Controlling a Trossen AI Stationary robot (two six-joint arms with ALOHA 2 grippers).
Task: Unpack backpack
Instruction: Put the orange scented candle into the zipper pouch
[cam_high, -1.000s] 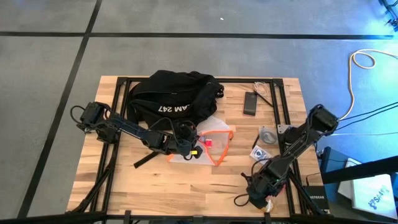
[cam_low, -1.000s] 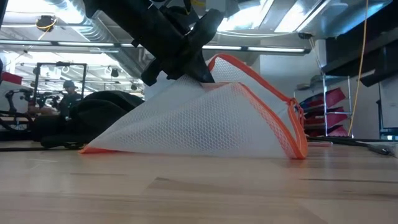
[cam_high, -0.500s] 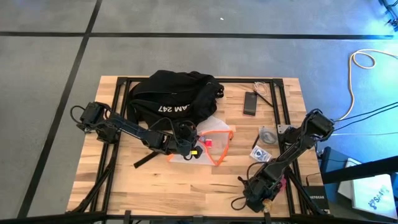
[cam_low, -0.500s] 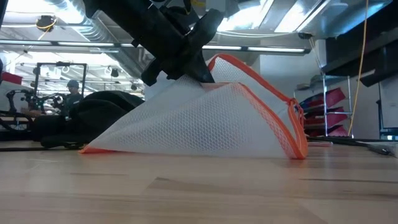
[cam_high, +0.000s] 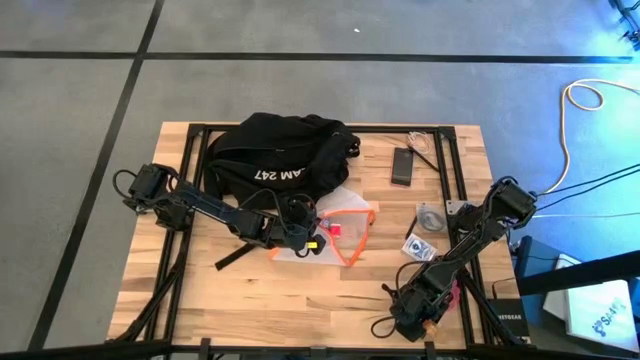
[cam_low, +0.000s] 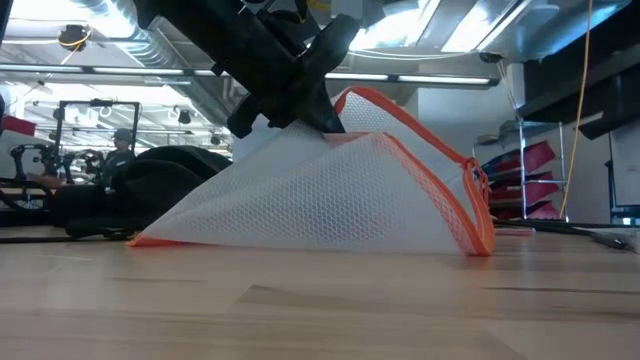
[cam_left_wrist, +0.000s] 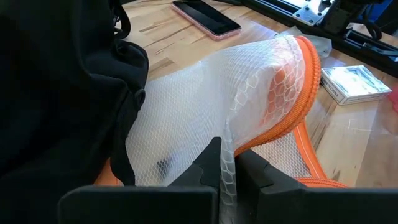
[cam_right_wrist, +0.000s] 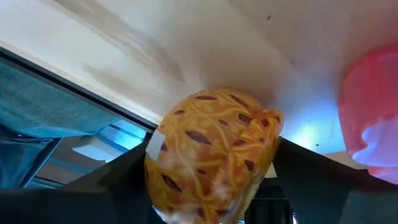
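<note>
**Black bag at the back, white net in my left gripper**

Black and soft, the big fabric backpack (cam_high: 283, 156) lies at the far middle of my wooden slat table (cam_high: 330, 300). My left gripper (cam_high: 308, 236) is just in front of the bag, near its front edge. Its fingers are pinched tight on a white mesh pouch with an orange zip edge (cam_high: 340, 230).

I can read white letters on the bag from above: "AM 247". They look upright to me.

My right gripper (cam_high: 425, 318) is at the near right edge of the table, well apart from the bag. In its own wrist view, a round packet printed with yellow noodles (cam_right_wrist: 211, 155) sits between its two fingers. I cannot tell if they press it.

Only the left wrist view shows the mesh running between the closed fingers (cam_left_wrist: 208, 169). It also shows a flat dark phone with a pink rim (cam_left_wrist: 206, 17) and a small white box (cam_left_wrist: 349, 83). The low view shows the pouch (cam_low: 330, 190) lifted like a tent, with a person (cam_low: 115, 150) far behind.
</note>
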